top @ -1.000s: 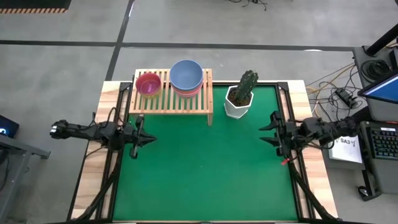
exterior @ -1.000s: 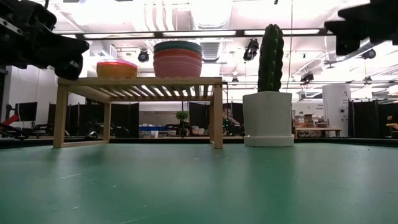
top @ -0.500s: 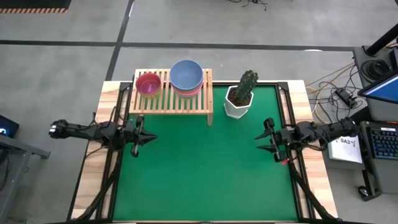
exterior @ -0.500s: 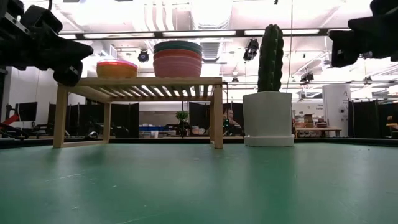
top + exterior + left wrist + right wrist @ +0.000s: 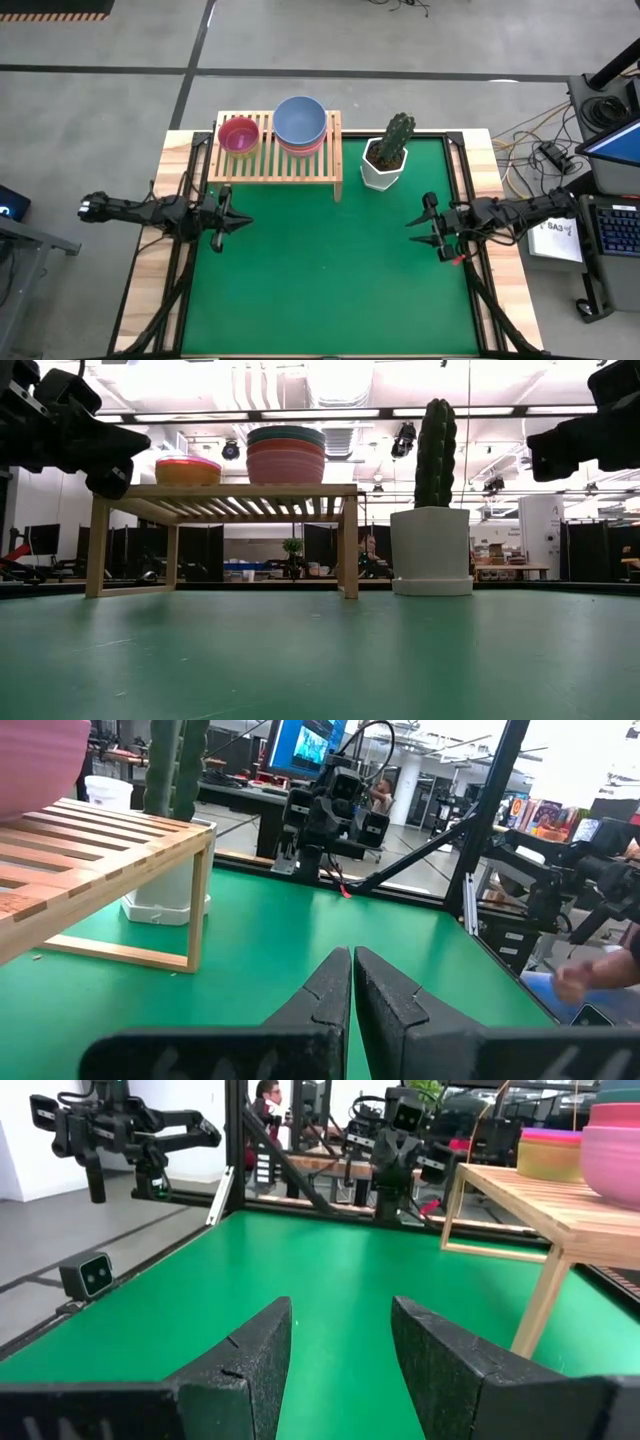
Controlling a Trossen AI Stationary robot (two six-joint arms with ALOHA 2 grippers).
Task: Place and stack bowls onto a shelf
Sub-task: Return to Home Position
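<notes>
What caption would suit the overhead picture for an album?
Bowls stacked on the wooden shelf beside a cactus; left claw shut, right claw open, both empty.

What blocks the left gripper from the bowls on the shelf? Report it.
Nothing visible. Only bare green mat lies between the shut left gripper and the shelf holding the bowls. The cactus pot stands past the shelf's right end, off that path.

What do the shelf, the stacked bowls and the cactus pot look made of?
Shelf: seemingly light bare wood, pale tan slats and legs.
Bowls: probably matte plastic, flat solid colours, thin rims.
Cactus pot: white, faceted, smooth; ceramic or plastic, cannot tell.
</notes>
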